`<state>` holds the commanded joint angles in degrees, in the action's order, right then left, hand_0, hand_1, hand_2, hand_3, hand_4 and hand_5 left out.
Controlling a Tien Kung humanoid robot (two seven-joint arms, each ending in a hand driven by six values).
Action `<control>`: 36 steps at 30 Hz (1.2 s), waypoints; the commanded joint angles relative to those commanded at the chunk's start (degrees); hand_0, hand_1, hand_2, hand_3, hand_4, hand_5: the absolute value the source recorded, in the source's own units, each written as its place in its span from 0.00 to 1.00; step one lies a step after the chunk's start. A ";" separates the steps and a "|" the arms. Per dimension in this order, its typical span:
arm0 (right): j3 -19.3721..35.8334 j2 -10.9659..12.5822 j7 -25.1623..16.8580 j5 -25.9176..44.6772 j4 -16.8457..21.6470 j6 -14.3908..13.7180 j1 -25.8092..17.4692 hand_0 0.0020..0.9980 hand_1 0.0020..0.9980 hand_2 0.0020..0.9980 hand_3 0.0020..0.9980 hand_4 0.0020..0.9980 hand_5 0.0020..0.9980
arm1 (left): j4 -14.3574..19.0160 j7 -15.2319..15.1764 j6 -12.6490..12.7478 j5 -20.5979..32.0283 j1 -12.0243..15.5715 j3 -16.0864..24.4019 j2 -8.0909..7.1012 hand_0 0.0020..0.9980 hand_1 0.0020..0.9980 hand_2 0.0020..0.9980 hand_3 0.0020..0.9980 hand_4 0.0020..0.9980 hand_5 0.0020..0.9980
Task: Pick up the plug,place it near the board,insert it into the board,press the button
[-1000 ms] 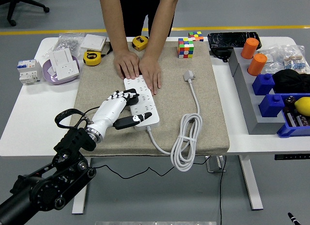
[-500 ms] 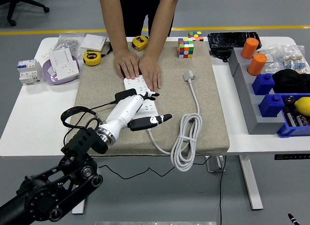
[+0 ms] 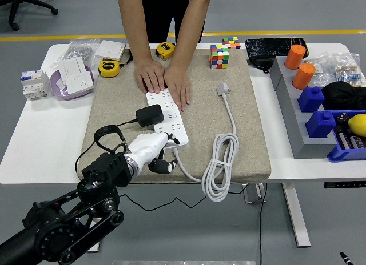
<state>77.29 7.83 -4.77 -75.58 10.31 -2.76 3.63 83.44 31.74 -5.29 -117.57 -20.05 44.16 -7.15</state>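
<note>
The black plug [image 3: 148, 115] sits in the white board [image 3: 167, 117] on the mat [image 3: 229, 71]; the left hand [image 3: 153, 152] hovers at the board's near end, fingers curled, holding nothing; a person's hands [image 3: 163, 79] press the board's far end.

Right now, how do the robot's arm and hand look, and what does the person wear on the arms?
The left arm is black, built of round joint housings with bolts, and a black cable loops beside its wrist. The left hand has a white shell with black fingertips. The person's forearms are bare, with no sleeves showing; the top is dark.
</note>
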 joint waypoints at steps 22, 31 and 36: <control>0.22 0.09 -0.04 0.10 0.00 -0.09 0.27 0.95 0.85 0.78 0.79 1.00 1.00 | -1.56 -0.03 -0.86 -1.88 -0.54 0.69 0.09 0.11 0.06 0.16 0.82 0.47 0.12; 0.23 0.06 -0.05 0.12 0.00 -0.07 0.29 0.95 0.85 0.78 0.79 1.00 1.00 | -1.80 -0.46 -0.20 -2.38 -0.53 0.80 0.26 0.11 0.06 0.16 0.81 0.46 0.12; 0.15 0.08 -0.09 0.23 0.00 -0.07 0.30 0.95 0.85 0.78 0.79 1.00 1.00 | -2.26 -0.34 -0.67 -2.56 -0.49 0.75 0.30 0.11 0.06 0.16 0.80 0.46 0.12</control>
<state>77.44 7.91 -4.86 -75.36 10.31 -2.83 3.94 81.18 31.40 -5.96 -120.13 -20.54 44.90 -6.85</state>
